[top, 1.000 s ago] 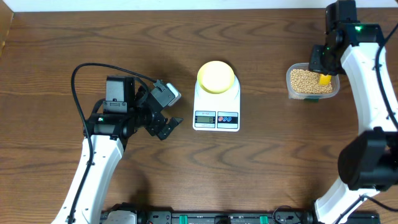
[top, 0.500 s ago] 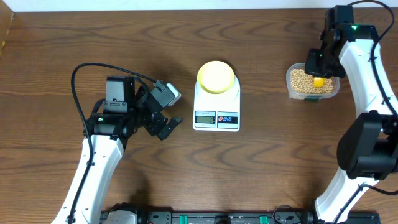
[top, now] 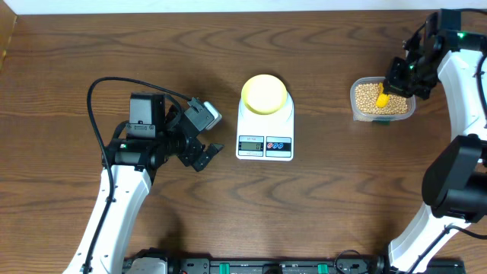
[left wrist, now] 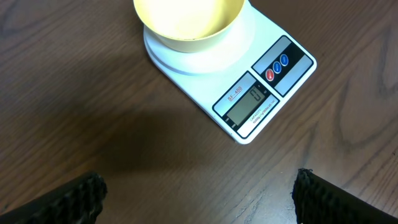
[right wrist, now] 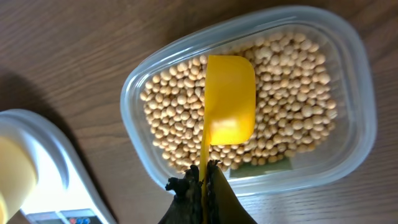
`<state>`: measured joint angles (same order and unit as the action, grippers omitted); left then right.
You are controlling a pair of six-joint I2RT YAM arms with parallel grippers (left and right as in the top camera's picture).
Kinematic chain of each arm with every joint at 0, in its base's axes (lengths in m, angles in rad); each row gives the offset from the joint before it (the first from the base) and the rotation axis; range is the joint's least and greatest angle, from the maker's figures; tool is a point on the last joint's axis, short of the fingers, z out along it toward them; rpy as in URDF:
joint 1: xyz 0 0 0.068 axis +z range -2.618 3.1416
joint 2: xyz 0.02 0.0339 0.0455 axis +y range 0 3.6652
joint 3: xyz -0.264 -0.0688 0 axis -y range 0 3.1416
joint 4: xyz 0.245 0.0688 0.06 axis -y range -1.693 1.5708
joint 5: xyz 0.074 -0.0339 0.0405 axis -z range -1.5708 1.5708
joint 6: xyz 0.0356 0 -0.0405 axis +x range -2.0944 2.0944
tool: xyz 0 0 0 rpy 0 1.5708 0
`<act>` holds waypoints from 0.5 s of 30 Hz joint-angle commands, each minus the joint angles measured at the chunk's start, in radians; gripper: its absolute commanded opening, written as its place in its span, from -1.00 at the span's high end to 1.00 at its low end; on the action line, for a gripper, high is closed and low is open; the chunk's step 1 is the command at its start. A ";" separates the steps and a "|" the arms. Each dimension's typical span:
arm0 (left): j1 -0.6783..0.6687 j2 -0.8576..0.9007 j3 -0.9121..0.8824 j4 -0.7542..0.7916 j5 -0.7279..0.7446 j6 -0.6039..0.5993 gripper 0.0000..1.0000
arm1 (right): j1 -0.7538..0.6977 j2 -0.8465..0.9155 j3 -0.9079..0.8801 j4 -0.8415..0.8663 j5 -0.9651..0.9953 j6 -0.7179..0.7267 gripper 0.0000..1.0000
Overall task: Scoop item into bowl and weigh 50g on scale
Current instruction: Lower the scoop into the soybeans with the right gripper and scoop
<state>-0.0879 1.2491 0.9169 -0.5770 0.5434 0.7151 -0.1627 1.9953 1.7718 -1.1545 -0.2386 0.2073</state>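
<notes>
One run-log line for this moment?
right gripper: shut on yellow plastic scoop, empty, over tan beans in clear tub | left gripper: open | pale yellow bowl: empty, on white scale

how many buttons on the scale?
3: one red button and two blue buttons, side by side beside the display along one edge of the scale. None appear hidden.

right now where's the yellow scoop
In the right wrist view the yellow scoop is over the beans in the clear tub, its handle pinched by the right gripper; overhead, that's right of the scale.
</notes>
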 commanded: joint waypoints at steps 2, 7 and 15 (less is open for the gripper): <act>0.003 0.006 0.002 -0.003 -0.006 0.018 -0.95 | -0.033 0.014 -0.003 -0.025 -0.095 -0.014 0.98; 0.003 0.006 0.002 -0.003 -0.006 0.018 -0.95 | -0.080 0.014 -0.003 -0.047 -0.143 -0.048 0.98; 0.003 0.006 0.002 -0.003 -0.006 0.018 -0.96 | -0.141 0.016 -0.003 -0.070 -0.205 -0.114 0.98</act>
<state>-0.0879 1.2491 0.9169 -0.5770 0.5434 0.7151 -0.2829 1.9965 1.7718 -1.2156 -0.3859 0.1417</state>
